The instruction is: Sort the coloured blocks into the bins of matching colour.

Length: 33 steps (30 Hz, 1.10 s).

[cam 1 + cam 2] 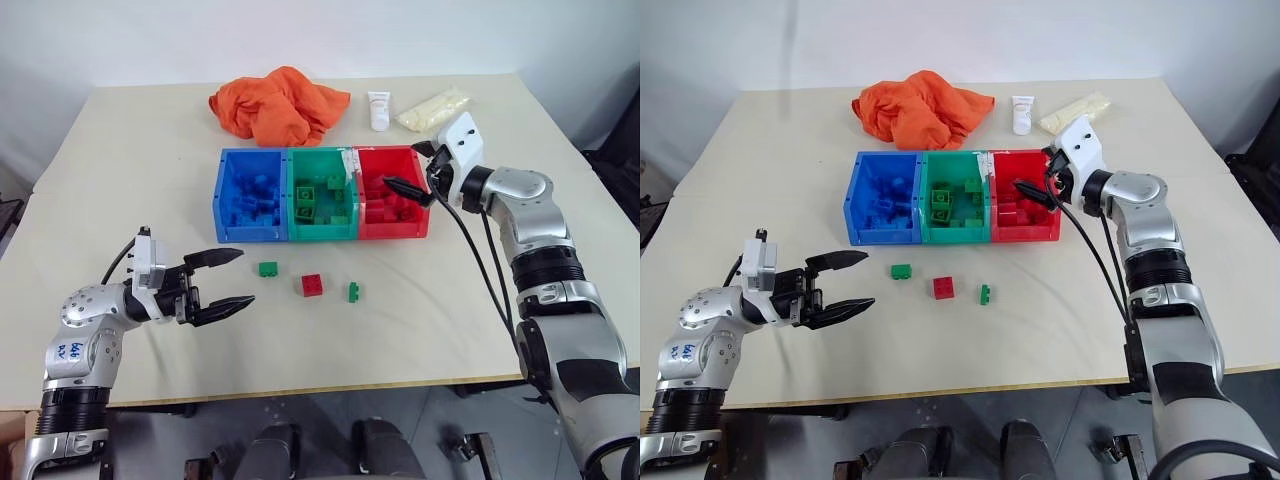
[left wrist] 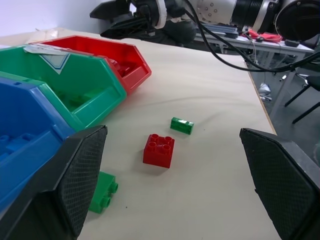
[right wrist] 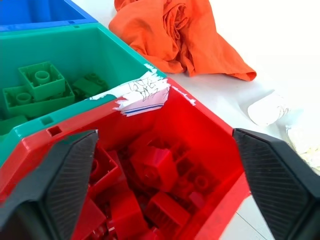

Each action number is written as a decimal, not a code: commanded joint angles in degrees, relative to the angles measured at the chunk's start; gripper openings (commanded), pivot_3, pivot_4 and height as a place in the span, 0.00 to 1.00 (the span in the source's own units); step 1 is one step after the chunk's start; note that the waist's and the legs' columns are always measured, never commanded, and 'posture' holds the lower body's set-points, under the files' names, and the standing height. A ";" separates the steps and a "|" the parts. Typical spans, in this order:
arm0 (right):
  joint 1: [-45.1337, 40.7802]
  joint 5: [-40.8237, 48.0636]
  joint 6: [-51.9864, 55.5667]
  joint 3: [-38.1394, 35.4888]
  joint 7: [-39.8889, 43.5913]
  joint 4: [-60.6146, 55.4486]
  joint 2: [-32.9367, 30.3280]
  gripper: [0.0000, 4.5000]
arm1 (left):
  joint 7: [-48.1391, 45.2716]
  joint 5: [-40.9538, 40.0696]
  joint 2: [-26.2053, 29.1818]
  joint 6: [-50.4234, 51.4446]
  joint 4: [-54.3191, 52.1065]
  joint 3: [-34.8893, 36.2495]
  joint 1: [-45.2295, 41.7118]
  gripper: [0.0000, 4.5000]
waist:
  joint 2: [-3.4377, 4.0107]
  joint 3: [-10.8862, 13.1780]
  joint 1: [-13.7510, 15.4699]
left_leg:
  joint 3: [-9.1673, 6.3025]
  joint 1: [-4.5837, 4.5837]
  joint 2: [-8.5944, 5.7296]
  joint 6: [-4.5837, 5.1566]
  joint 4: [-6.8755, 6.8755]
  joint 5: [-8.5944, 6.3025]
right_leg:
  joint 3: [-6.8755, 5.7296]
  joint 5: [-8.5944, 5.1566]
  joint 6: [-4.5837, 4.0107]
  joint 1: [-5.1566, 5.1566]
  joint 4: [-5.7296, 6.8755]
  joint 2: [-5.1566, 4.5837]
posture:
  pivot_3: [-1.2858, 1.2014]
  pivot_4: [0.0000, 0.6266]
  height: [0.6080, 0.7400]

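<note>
Evidently a drop was finishing: over the red bin of the bins the right gripper hung spread and empty. Left gripper gaped. Next meant pinching the loose red block between two green blocks.

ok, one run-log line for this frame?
right gripper: open over red plastic bin | left gripper: open, empty | on table: one red studded brick, two green studded bricks
</note>
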 commanded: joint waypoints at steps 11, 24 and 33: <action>42.79 16.91 15.28 -10.00 21.97 -46.88 -22.16 0.99 | -4.89 0.63 1.60 -3.01 5.47 0.32 -1.40 1.00 | 0.01 0.01 2.14 | -0.12 -0.09 -0.11 0.09 0.17 -0.04 | 0.05 0.01 0.01 0.18 -0.31 -0.06 | 0.52 0.24 1.00; 49.38 17.41 17.44 -13.77 21.54 -49.07 -27.28 0.99 | -8.77 1.15 3.73 -7.55 11.66 2.22 -2.19 1.00 | 0.01 0.01 1.96 | 0.00 0.01 -0.04 0.07 0.16 -0.03 | 0.12 0.00 -0.01 0.18 -0.34 -0.06 | 0.52 0.24 1.00; 35.86 13.59 20.38 3.08 16.64 -49.87 -13.64 0.99 | -8.14 -0.67 2.97 -6.66 5.91 3.04 1.98 1.00 | 0.01 0.01 1.79 | -0.01 -0.01 -0.02 0.06 0.15 -0.03 | 0.12 0.00 -0.01 0.10 -0.28 -0.05 | 0.52 0.24 1.00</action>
